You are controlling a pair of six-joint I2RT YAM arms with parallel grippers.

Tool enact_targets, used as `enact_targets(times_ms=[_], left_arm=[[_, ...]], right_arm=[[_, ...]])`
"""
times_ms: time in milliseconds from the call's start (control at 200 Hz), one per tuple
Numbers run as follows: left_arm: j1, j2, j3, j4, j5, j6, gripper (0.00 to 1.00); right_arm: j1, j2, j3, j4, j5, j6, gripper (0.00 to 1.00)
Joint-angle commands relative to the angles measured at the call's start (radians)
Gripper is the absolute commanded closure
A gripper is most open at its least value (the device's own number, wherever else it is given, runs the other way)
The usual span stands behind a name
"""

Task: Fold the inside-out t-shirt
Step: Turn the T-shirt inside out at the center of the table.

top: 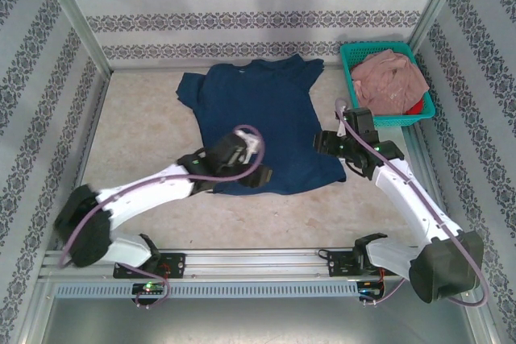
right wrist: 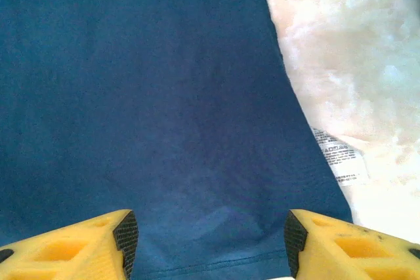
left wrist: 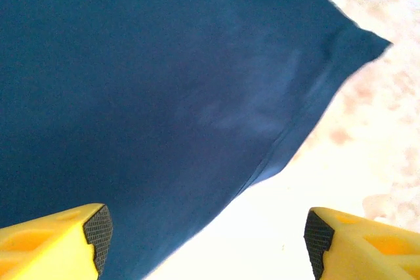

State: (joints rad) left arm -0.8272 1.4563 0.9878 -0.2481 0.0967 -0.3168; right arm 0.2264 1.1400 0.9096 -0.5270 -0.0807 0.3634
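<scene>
Dark navy blue short-sleeved cloth t-shirt (top: 258, 110) lies spread flat on the pale beige speckled table (top: 137, 118), collar toward the far wall and hem toward the arm bases, and we see it roughly midway across the surface. Over its lower part reach the two white arms: the left arm (top: 145, 191) comes in from the near left, and the right arm (top: 411, 191) from the near right. At the far right corner sits a teal green plastic basket (top: 393, 119), close beside the shirt, with a crumpled dusty pink garment (top: 391, 78) inside it. The left gripper (left wrist: 207, 237) hovers at the hem, its yellow fingers spread wide with nothing between them; one finger is over the cloth and the other over bare table. The right gripper (right wrist: 210, 240) hangs above the hem near the shirt's right side, likewise wide apart and gripping nothing. Just beyond that edge of the cloth we make out the shirt's small white printed care label (right wrist: 339, 157) sticking out.
</scene>
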Motion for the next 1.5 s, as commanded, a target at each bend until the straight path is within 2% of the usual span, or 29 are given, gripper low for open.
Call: enact_targets(times_ms=[0, 70, 150, 385, 530, 645, 755, 899, 1024, 1099, 1169, 1229, 1294, 1344, 1419, 1464, 1494], left_arm=[[-0.054, 0.215, 0.103, -0.037, 0.013, 0.346, 0.24], [-0.056, 0.293, 0.136, -0.036, 0.087, 0.453, 0.25], [-0.059, 0.359, 0.172, -0.037, 0.123, 0.523, 0.27], [-0.085, 0.498, 0.273, -0.123, 0.164, 0.609, 0.53], [-0.085, 0.537, 0.304, -0.153, 0.147, 0.61, 0.84], [-0.071, 0.481, 0.308, -0.114, 0.189, 0.565, 0.91], [-0.003, 0.405, 0.299, -0.051, 0.348, 0.449, 0.99], [0.094, 0.339, 0.293, -0.014, 0.5, 0.291, 1.0], [0.165, 0.331, 0.308, -0.022, 0.559, 0.174, 1.0], [0.207, 0.328, 0.325, -0.032, 0.579, 0.083, 1.0], [0.242, 0.316, 0.339, -0.033, 0.6, -0.013, 1.0], [0.269, 0.295, 0.349, -0.025, 0.611, -0.093, 1.0], [0.293, 0.271, 0.364, -0.007, 0.624, -0.179, 1.0], [0.31, 0.253, 0.381, 0.002, 0.627, -0.235, 1.0], [0.328, 0.235, 0.424, -0.034, 0.614, -0.267, 1.0], [0.332, 0.228, 0.46, -0.079, 0.606, -0.263, 1.0], [0.332, 0.225, 0.485, -0.111, 0.6, -0.252, 1.0]], right_arm=[[-0.109, 0.006, -0.005, 0.038, -0.101, 0.029, 0.38], [-0.197, -0.022, -0.018, 0.062, -0.179, 0.042, 0.38], [-0.224, -0.042, -0.011, 0.041, -0.175, 0.017, 0.38], [-0.244, -0.073, -0.053, 0.035, -0.184, 0.011, 0.38], [-0.247, -0.074, -0.06, 0.04, -0.207, 0.016, 0.38], [-0.246, -0.073, -0.058, 0.027, -0.24, 0.016, 0.39], [-0.224, -0.098, -0.069, 0.009, -0.257, 0.012, 0.4], [-0.113, -0.156, -0.108, 0.013, -0.232, -0.006, 0.39], [0.026, -0.191, -0.174, 0.081, -0.218, -0.032, 0.39], [0.091, -0.2, -0.216, 0.135, -0.27, -0.037, 0.39], [0.191, -0.207, -0.256, 0.2, -0.312, -0.071, 0.41], [0.315, -0.201, -0.289, 0.269, -0.244, -0.108, 0.41], [0.461, -0.15, -0.329, 0.412, -0.14, -0.155, 0.42], [0.554, -0.077, -0.372, 0.573, 0.036, -0.172, 0.47], [0.59, 0.049, -0.428, 0.851, 0.159, -0.174, 0.52], [0.587, 0.127, -0.466, 1.052, 0.176, -0.189, 0.54], [0.591, 0.187, -0.46, 1.127, 0.185, -0.227, 0.55]])
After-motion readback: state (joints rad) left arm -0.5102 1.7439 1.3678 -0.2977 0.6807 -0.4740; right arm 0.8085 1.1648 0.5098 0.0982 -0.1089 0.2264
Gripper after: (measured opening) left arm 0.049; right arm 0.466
